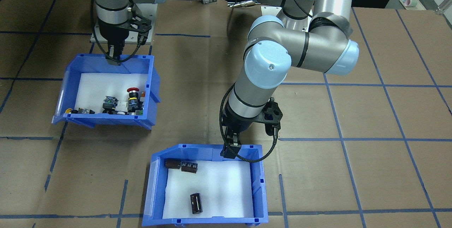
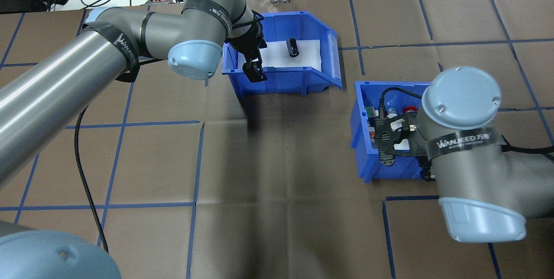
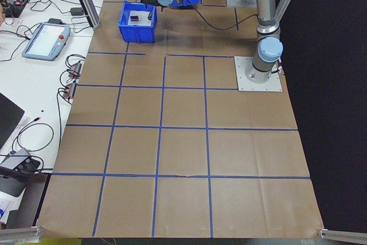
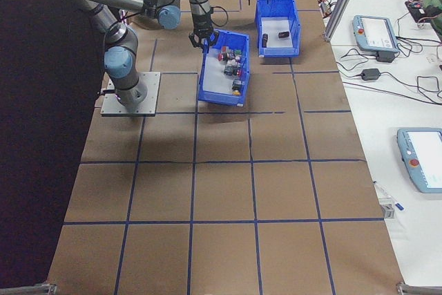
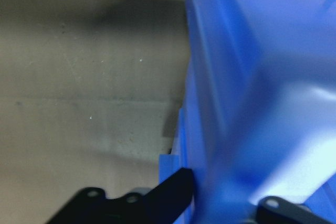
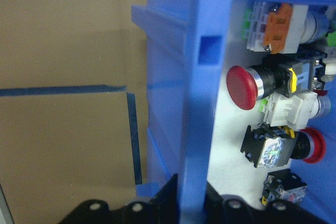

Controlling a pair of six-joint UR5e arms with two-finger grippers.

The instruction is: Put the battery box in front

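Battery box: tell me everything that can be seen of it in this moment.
The battery box is a blue plastic open-top bin with one sloped, cut-away end and a white floor liner. Three dark cylindrical batteries lie loose inside, two together near one wall, one apart. It sits upright on the brown table. The left pincer hovers at its back wall, wide open.

Battery box [image 1: 257,185]: bright blue plastic w/ white floor liner; batteries [image 1: 196,203] inside dark brown-black, glossy. Switch bin [image 1: 152,90]: same blue, white liner; switches [image 6: 273,124] mixed – red mushroom caps, yellow, green, orange, white & black bodies. Table [image 1: 353,171]: brown paper cover w/ blue tape grid. Arms silver-grey w/ pale blue joint caps; left gripper [image 1: 231,150] & right gripper [image 1: 113,56] black
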